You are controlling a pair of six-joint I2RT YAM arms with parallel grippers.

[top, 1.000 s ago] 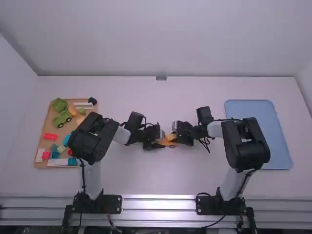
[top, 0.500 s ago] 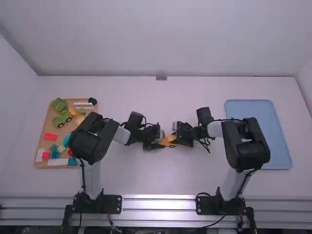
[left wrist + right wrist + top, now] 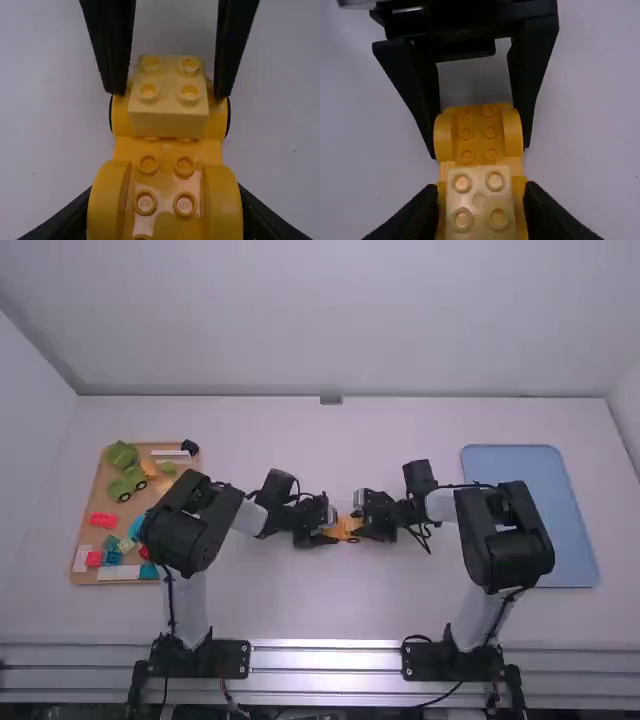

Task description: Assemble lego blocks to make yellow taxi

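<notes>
My left gripper (image 3: 318, 530) and right gripper (image 3: 370, 516) face each other mid-table, with the orange-yellow car base (image 3: 348, 528) between them. In the left wrist view, the left gripper (image 3: 165, 205) is shut on the wheeled end of the car base (image 3: 167, 150). A pale yellow two-by-two brick (image 3: 168, 120) is on that end, above the wheels; whether it is fully seated I cannot tell. In the right wrist view, the right gripper (image 3: 481, 192) stands open around the curved fender part, a narrow gap on each side.
On the left, partly behind the left arm, a wooden tray (image 3: 90, 502) holds green vehicle parts (image 3: 122, 456), a red brick (image 3: 103, 520), teal bricks and white pieces. A blue tray (image 3: 520, 462) lies at the right, partly behind the right arm.
</notes>
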